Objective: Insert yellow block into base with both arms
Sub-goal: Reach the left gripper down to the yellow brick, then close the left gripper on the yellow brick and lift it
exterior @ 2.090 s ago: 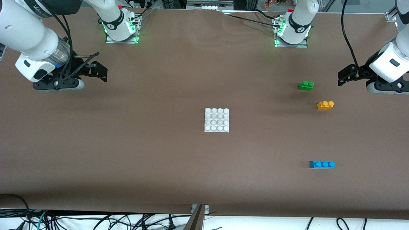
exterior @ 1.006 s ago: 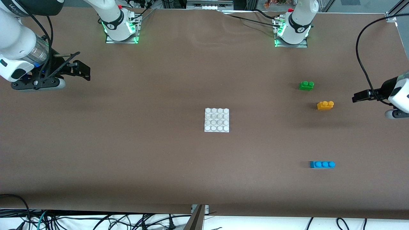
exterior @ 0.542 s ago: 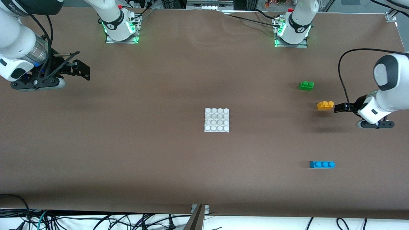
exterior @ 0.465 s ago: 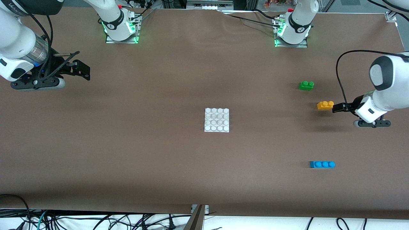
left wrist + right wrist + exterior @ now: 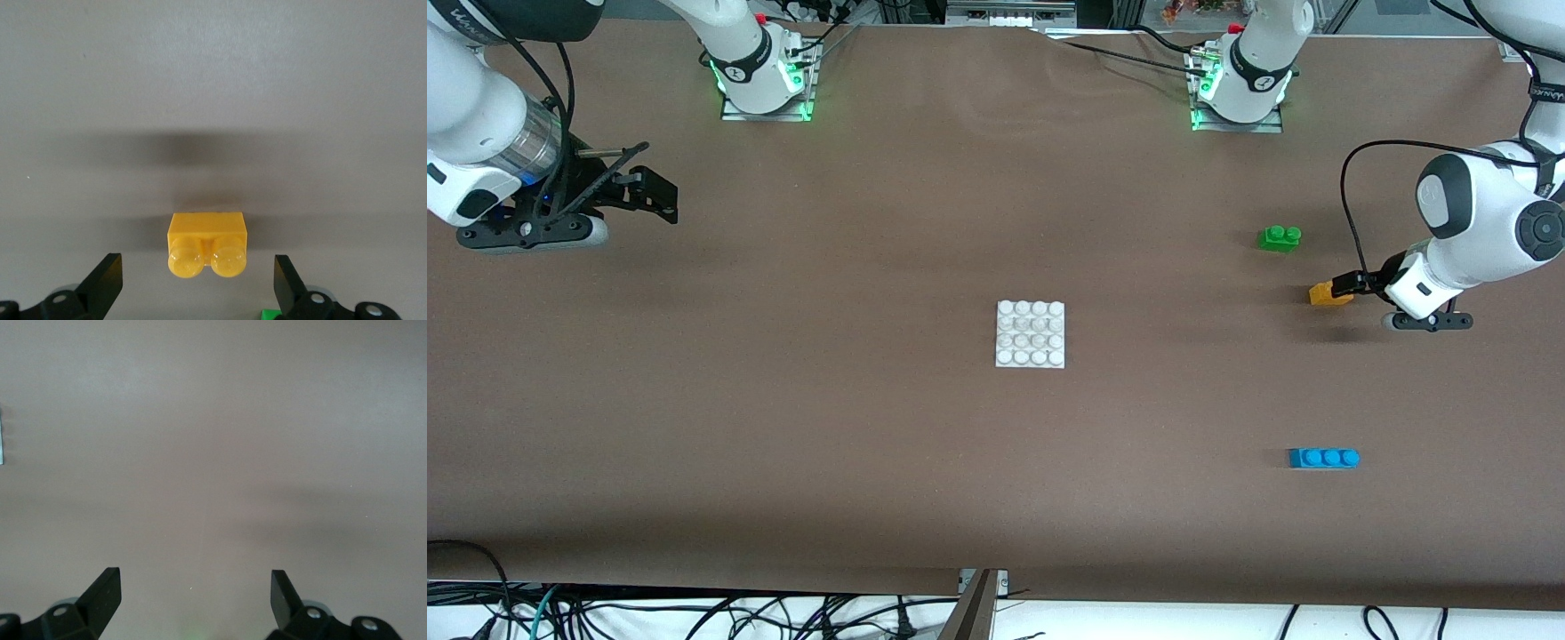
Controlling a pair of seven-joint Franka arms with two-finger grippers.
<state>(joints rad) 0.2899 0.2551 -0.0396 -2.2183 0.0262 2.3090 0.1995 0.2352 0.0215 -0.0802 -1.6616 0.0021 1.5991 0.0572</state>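
yellow block [image 5: 1327,295] studs hidden by left claw [image 5: 1347,284]

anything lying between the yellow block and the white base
Nothing: the front view shows only bare brown table between the yellow block and the base. The green brick sits off that line, farther from the camera.

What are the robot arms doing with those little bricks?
The left gripper is open and lined up over the yellow block, but it isn't holding it yet. The right gripper waits, open, at its end of the table. The white base sits in the middle with nothing on it.
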